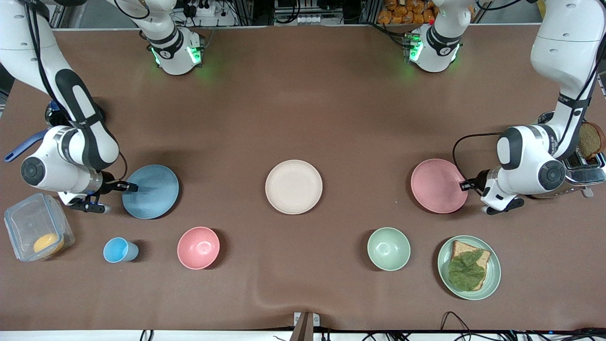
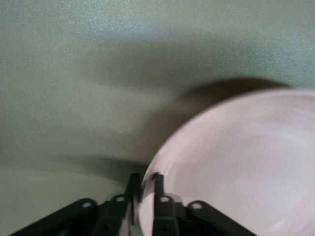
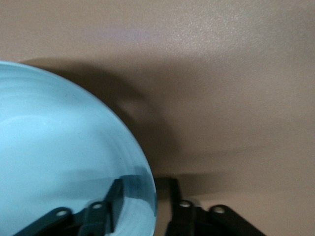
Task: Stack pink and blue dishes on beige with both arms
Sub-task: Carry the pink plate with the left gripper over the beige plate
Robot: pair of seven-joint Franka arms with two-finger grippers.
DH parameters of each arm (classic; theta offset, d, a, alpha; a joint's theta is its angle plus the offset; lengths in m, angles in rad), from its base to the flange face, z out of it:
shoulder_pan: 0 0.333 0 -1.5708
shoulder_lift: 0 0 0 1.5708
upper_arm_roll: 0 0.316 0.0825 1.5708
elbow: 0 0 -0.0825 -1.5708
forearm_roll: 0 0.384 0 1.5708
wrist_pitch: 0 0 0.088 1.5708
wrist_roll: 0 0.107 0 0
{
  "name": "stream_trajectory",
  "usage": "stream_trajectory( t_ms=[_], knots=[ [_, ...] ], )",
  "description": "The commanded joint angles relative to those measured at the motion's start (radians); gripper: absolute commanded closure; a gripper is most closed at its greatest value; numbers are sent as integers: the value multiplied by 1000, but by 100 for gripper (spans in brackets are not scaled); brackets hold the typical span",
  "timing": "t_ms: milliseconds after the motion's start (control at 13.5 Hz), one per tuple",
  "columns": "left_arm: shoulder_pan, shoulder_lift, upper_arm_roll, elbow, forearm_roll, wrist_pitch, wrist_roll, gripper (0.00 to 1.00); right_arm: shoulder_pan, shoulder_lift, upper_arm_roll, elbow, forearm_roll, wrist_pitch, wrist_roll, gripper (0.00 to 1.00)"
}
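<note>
The pastel blue plate (image 1: 154, 192) lies toward the right arm's end of the table. My right gripper (image 1: 130, 187) is closing on its rim, with one finger on the plate's inner face and the other under the edge. In the right wrist view the blue plate (image 3: 59, 147) fills one side, not yet gripped by the right gripper (image 3: 142, 184). The pastel pink plate (image 1: 438, 185) lies toward the left arm's end. My left gripper (image 1: 466, 185) is closing on its rim. The left wrist view shows the pink plate's rim between the left gripper's closing fingers. The beige plate (image 1: 293, 186) sits bare at mid-table between them.
Nearer the front camera stand a blue cup (image 1: 118, 250), a pink bowl (image 1: 198, 247), a green bowl (image 1: 388, 248) and a green plate (image 1: 494, 274) with bread and a leaf. A clear lidded box (image 1: 38, 233) sits beside the right arm, a toaster (image 1: 584, 170) beside the left arm.
</note>
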Motion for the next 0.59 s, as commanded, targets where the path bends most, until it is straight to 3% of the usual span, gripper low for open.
stream_trajectory(
  t_ms=[0,222,519],
  knots=[
    [9,5,-16,12,-22,3,29,100,-17,3,19,17,9,-16,-9,100],
    [17,-38,-44,11,-24,-46,39,100,-19,-26,19,19,7,-45,-125,100],
    [14,-108,-152,35,-114,-158,21,100,-6,-100,20,43,3,-123,-160,100]
  ],
)
